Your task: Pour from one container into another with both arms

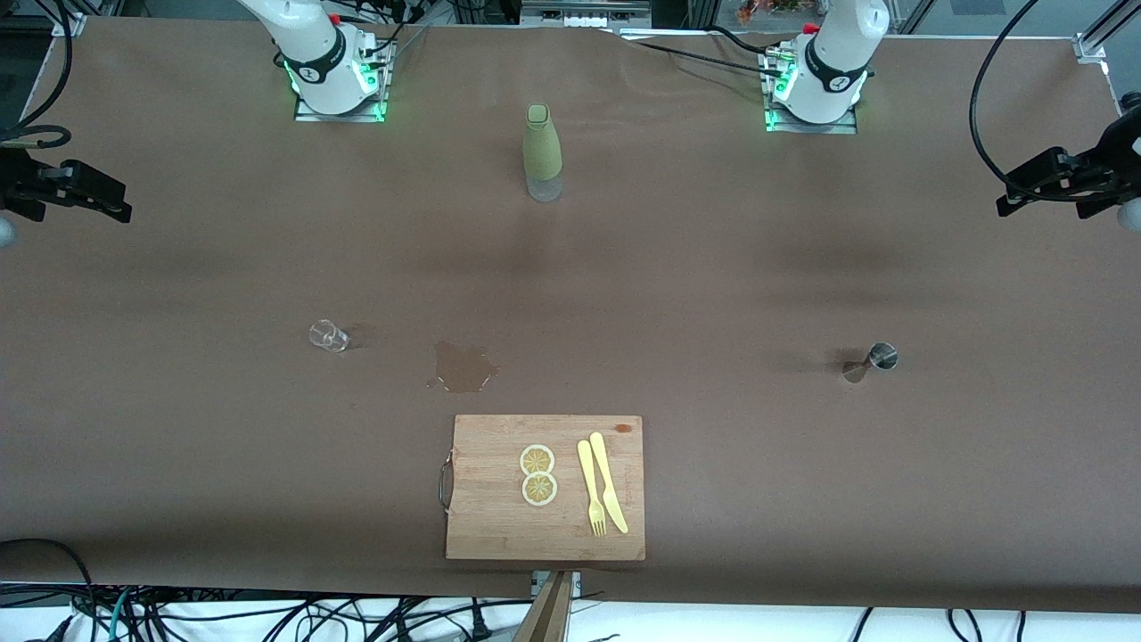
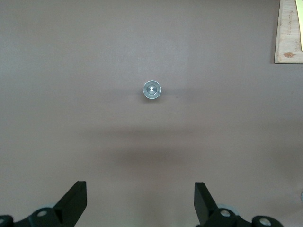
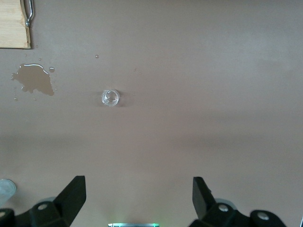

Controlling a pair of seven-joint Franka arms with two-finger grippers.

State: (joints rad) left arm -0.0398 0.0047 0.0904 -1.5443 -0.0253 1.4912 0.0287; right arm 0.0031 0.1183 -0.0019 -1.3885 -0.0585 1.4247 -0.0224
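A small clear glass (image 1: 329,335) stands on the brown table toward the right arm's end, and my right gripper (image 3: 138,201) hangs open high over the table with the glass (image 3: 110,98) in its view. A small metal jigger (image 1: 874,360) stands toward the left arm's end. High above it my left gripper (image 2: 140,203) is open and empty, and the jigger (image 2: 152,90) shows from straight above. A green bottle (image 1: 542,153) with a clear base stands upright between the two arm bases. The right arm's base (image 1: 325,62) and the left arm's base (image 1: 833,71) show in the front view.
A puddle of spilled liquid (image 1: 463,367) lies between the glass and a wooden cutting board (image 1: 481,526). The board sits near the table's front edge and carries two lemon slices (image 1: 537,473), a yellow fork (image 1: 591,489) and a yellow knife (image 1: 609,481). My black grippers hang at both table ends.
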